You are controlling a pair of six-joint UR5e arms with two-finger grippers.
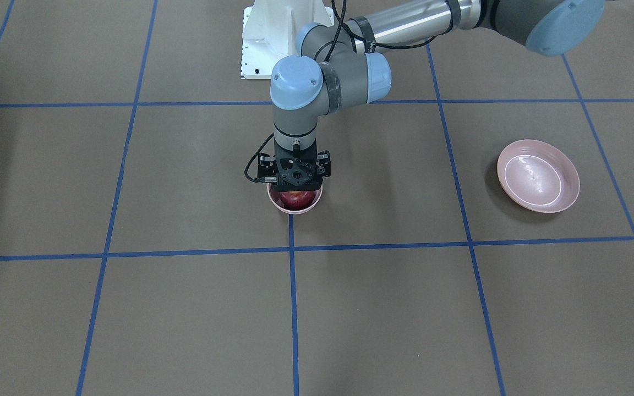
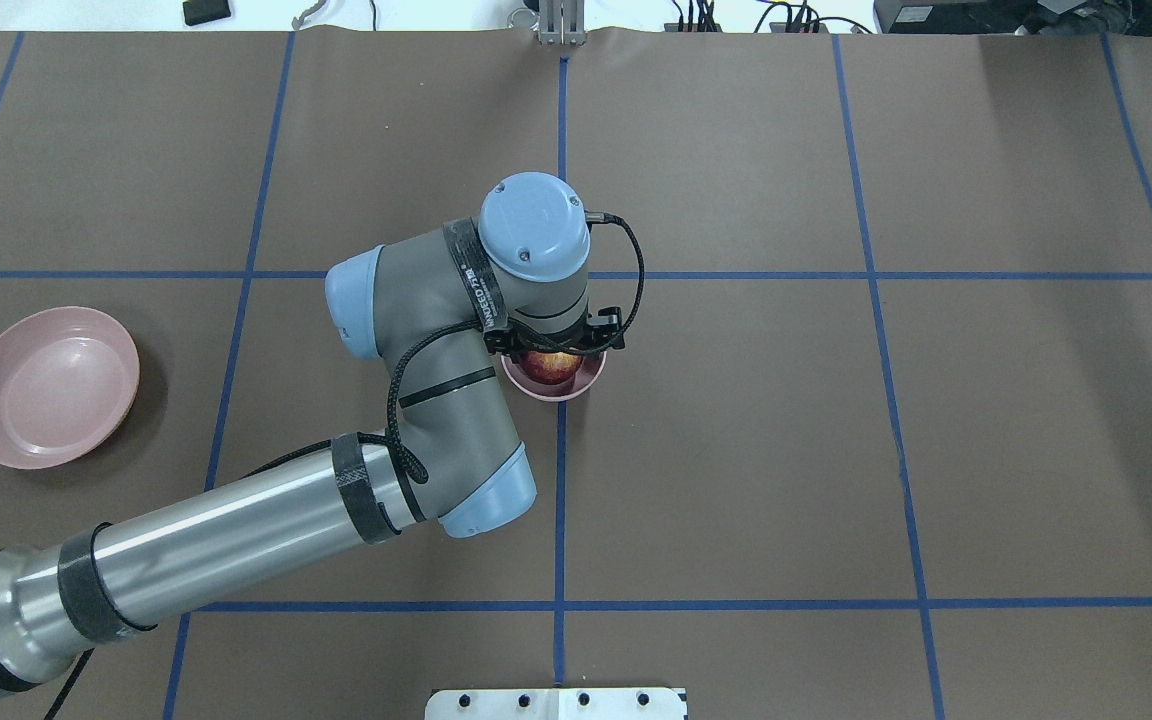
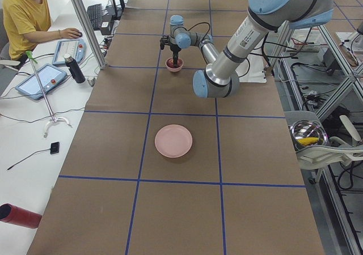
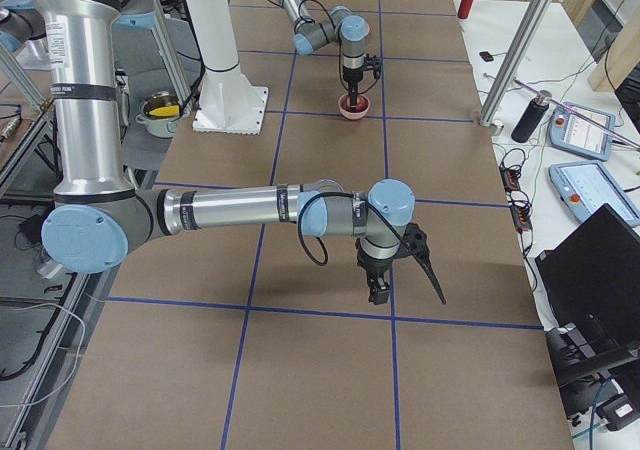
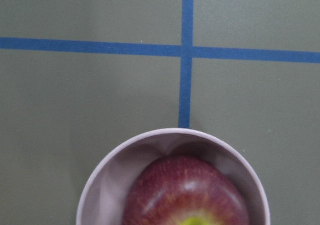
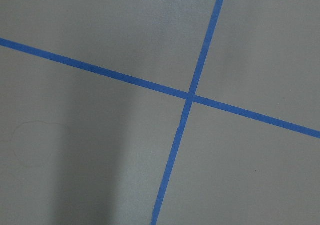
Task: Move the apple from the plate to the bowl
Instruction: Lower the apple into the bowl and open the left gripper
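Left pincer (image 1: pixel 295 187) hung straight above the apple (image 1: pixel 295 198), which sat inside the bowl (image 1: pixel 295 210); whether its fingers gripped the fruit or stood clear could not be told; the plate (image 1: pixel 537 176) lay well apart; the right pincer (image 4: pixel 380 290), its fingers open, was much farther off.

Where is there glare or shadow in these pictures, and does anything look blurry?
Front-facing view: the shallow pale pink plate shows glints and throws a dark shadow beside it. Left wrist view: a soft highlight on the small dark red apple in the deep pale pink bowl; edges slightly soft. Right wrist view: a broad shadow band across the brown table.
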